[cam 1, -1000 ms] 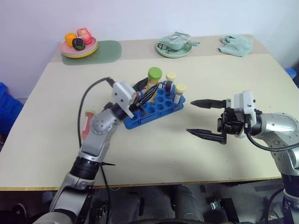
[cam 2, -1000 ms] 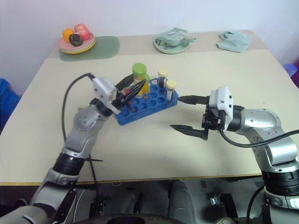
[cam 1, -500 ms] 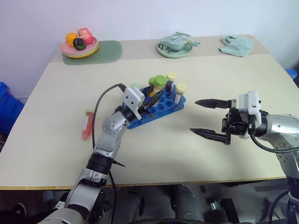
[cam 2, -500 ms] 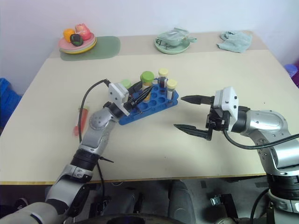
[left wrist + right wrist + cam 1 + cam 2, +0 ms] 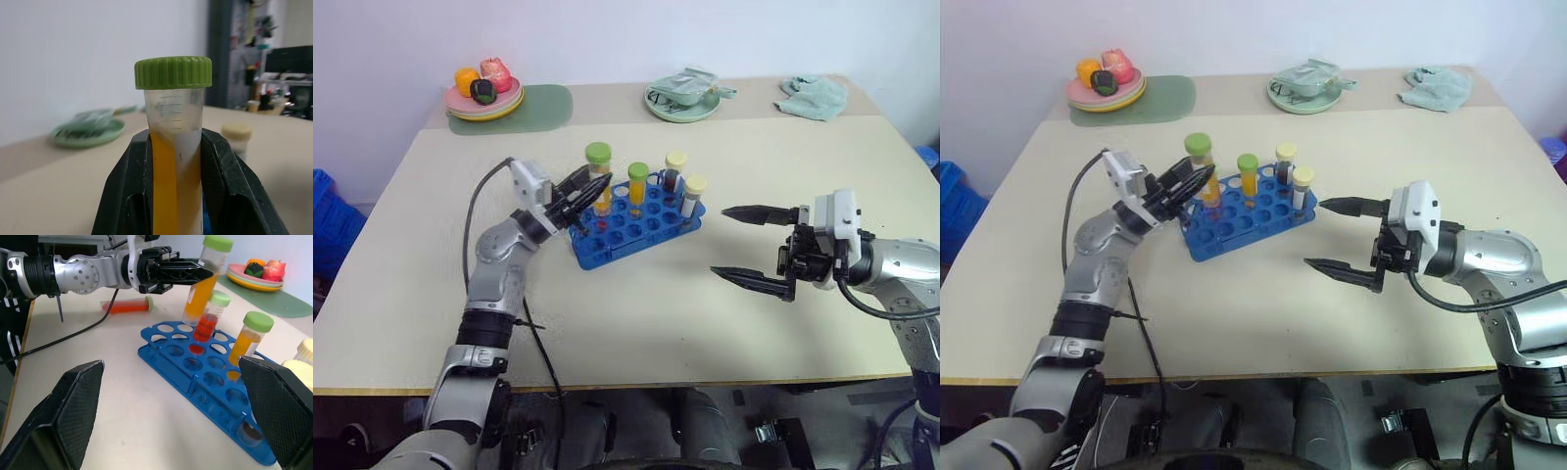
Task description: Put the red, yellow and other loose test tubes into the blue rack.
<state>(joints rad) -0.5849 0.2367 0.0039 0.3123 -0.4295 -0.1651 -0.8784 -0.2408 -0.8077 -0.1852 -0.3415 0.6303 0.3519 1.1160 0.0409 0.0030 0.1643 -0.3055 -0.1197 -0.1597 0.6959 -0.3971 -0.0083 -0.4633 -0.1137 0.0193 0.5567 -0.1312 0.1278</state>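
The left claw (image 5: 1197, 182) grips 1 yellow tube (image 5: 204, 276) above the blue rack (image 5: 636, 223); the right claw (image 5: 747, 245) gapes empty.

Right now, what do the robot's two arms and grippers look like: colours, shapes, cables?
Both arms are silver-grey metal with rounded joint housings and black bands. Each wrist carries a white boxy block. The left gripper and right gripper each have two long, black, tapering fingers; in the right wrist view their inner pads look finely textured. A black cable loops from the left wrist along that arm; another runs under the right forearm.
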